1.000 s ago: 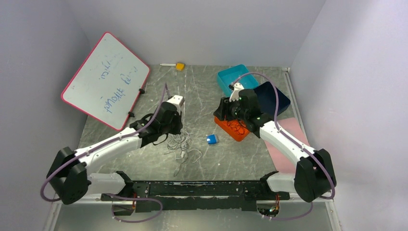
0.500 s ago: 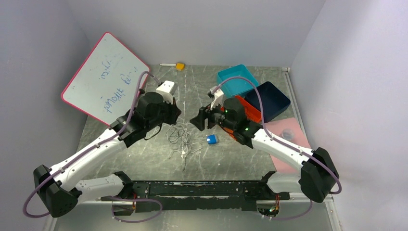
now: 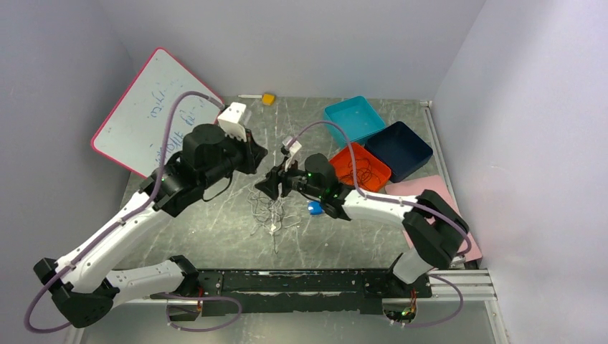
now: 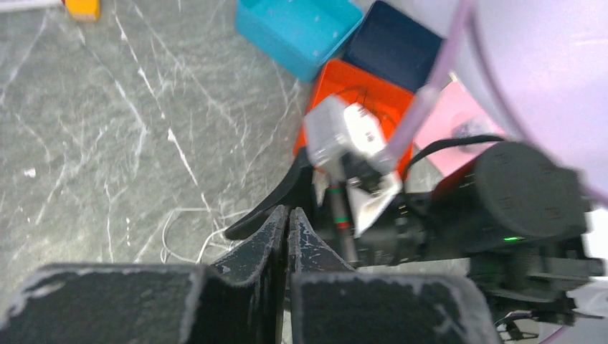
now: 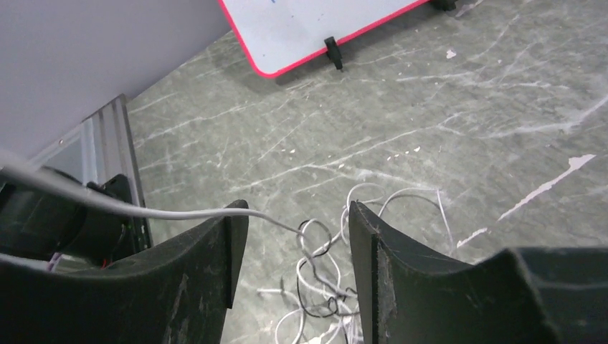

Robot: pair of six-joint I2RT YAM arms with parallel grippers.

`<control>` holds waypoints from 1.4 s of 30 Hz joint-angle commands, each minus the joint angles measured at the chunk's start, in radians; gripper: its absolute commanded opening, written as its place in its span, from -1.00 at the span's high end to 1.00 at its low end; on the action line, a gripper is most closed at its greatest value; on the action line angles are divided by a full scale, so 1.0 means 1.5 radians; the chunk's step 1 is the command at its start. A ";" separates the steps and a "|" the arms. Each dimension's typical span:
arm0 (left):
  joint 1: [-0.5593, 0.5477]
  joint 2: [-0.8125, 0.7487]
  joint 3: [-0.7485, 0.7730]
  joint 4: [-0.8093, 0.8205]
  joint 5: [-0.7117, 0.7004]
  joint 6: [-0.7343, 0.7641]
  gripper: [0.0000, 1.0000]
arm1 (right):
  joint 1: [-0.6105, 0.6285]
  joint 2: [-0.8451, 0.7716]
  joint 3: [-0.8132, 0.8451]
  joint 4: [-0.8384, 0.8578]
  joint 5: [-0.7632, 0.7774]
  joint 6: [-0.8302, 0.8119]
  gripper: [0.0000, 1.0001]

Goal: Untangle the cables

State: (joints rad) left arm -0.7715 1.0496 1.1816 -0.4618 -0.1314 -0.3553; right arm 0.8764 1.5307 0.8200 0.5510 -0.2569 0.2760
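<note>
The cables [image 3: 271, 211] are a small tangle of whitish and black wires mid-table, loosely spread on the table. My left gripper [image 3: 252, 154] hangs above and to the left of the tangle, its jaws pressed together [image 4: 288, 211]. A taut white strand [image 5: 165, 213] runs from the tangle [image 5: 323, 279] up and left toward that gripper, which looks shut on it. A few white loops [image 4: 179, 229] still lie on the table below. My right gripper [image 3: 271, 185] hovers just over the tangle and stands open [image 5: 297, 215], the wires showing between its fingers without touching them.
A whiteboard [image 3: 154, 118] leans at the back left. At the back right stand an orange bin [image 3: 378, 172] holding wires, a teal bin [image 3: 355, 118] and a navy bin [image 3: 400, 147], with a pink mat [image 3: 430, 190] beside them. A small blue object [image 3: 315, 208] lies by the tangle.
The left arm has risen, pulling a white strand up from the tangle. The right arm swung left from the orange bin to just over the tangle.
</note>
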 commanded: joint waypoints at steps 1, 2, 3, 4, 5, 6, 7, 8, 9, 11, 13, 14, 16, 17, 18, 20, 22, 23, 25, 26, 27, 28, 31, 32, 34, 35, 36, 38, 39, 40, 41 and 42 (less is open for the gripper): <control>-0.004 -0.013 0.084 -0.027 0.024 -0.001 0.86 | 0.006 0.048 0.041 0.090 0.016 0.011 -0.12; -0.005 -0.010 0.105 -0.035 0.025 -0.001 0.86 | 0.008 0.065 0.045 0.094 0.016 0.014 -0.09; -0.004 -0.007 0.128 -0.042 0.023 -0.001 0.86 | 0.009 0.078 0.045 0.099 0.016 0.016 -0.06; -0.004 -0.002 0.156 -0.049 0.022 -0.001 0.86 | 0.011 0.087 0.044 0.105 0.015 0.020 -0.04; -0.004 0.005 0.186 -0.055 0.020 0.004 0.86 | 0.014 0.098 0.040 0.112 0.017 0.025 -0.03; -0.005 0.012 0.216 -0.063 0.020 0.009 0.86 | 0.015 0.108 0.036 0.118 0.019 0.031 -0.01; -0.005 0.020 0.249 -0.070 0.019 0.014 0.86 | 0.017 0.117 0.031 0.125 0.020 0.039 0.02; -0.004 0.029 0.288 -0.076 0.019 0.019 0.86 | 0.019 0.125 0.026 0.131 0.020 0.049 0.06; -0.005 0.037 0.319 -0.081 0.020 0.024 0.86 | 0.021 0.131 0.021 0.135 0.020 0.052 0.08; -0.005 0.054 0.374 -0.089 0.020 0.034 0.86 | 0.028 0.144 0.010 0.142 0.021 0.061 0.11; -0.004 0.073 0.424 -0.094 0.018 0.044 0.86 | 0.035 0.151 0.000 0.142 0.024 0.066 0.13; -0.004 0.081 0.448 -0.095 0.015 0.051 0.86 | 0.041 0.153 -0.005 0.142 0.025 0.067 0.14; -0.005 0.095 0.490 -0.095 0.008 0.064 0.86 | 0.051 0.156 -0.020 0.142 0.029 0.070 0.15; -0.005 0.100 0.511 -0.092 0.004 0.070 0.86 | 0.055 0.158 -0.028 0.144 0.033 0.071 0.15; -0.005 0.105 0.528 -0.090 0.000 0.076 0.86 | 0.059 0.160 -0.037 0.147 0.036 0.074 0.15; -0.005 0.115 0.560 -0.084 -0.009 0.090 0.86 | 0.067 0.167 -0.054 0.153 0.042 0.077 0.15; -0.005 0.125 0.588 -0.079 -0.018 0.101 0.86 | 0.074 0.174 -0.071 0.162 0.047 0.081 0.15; -0.005 0.129 0.604 -0.076 -0.022 0.108 0.86 | 0.077 0.177 -0.080 0.167 0.049 0.085 0.15; -0.005 0.133 0.615 -0.065 -0.023 0.117 0.86 | 0.083 0.177 -0.099 0.178 0.052 0.093 0.15; -0.004 0.133 0.618 -0.058 -0.023 0.120 0.86 | 0.085 0.175 -0.107 0.181 0.056 0.094 0.15; -0.004 0.132 0.621 -0.048 -0.023 0.123 0.86 | 0.086 0.172 -0.115 0.183 0.062 0.095 0.14; -0.005 0.132 0.625 -0.042 -0.023 0.127 0.86 | 0.088 0.168 -0.122 0.182 0.067 0.094 0.12; -0.005 0.137 0.642 -0.024 -0.021 0.138 0.86 | 0.088 0.165 -0.139 0.176 0.076 0.088 0.06; -0.004 0.141 0.650 -0.019 -0.019 0.141 0.86 | 0.088 0.163 -0.143 0.175 0.078 0.086 0.03; -0.005 0.147 0.664 -0.011 -0.015 0.150 0.86 | 0.089 0.154 -0.151 0.172 0.081 0.084 0.00; -0.004 0.149 0.669 -0.007 -0.013 0.152 0.86 | 0.088 0.150 -0.155 0.170 0.083 0.083 -0.02; -0.005 0.149 0.672 0.000 -0.011 0.155 0.86 | 0.088 0.143 -0.158 0.167 0.085 0.080 -0.04; -0.004 0.149 0.676 0.017 -0.006 0.163 0.86 | 0.088 0.133 -0.165 0.160 0.089 0.078 -0.09; -0.005 0.149 0.680 0.027 -0.004 0.167 0.86 | 0.088 0.129 -0.168 0.157 0.089 0.076 -0.12; -0.005 0.150 0.684 0.036 -0.003 0.170 0.86 | 0.089 0.122 -0.172 0.155 0.090 0.076 -0.14; -0.004 0.151 0.688 0.044 -0.003 0.173 0.86 | 0.089 0.111 -0.176 0.151 0.091 0.074 -0.16; -0.005 0.152 0.691 0.051 -0.002 0.176 0.86 | 0.089 0.097 -0.181 0.145 0.094 0.072 -0.18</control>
State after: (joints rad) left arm -0.7715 1.2758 2.1746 -0.4877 -0.1509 -0.1303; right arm 1.0031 1.7378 0.5774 0.7921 -0.1413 0.4034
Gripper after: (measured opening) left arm 0.076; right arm 0.573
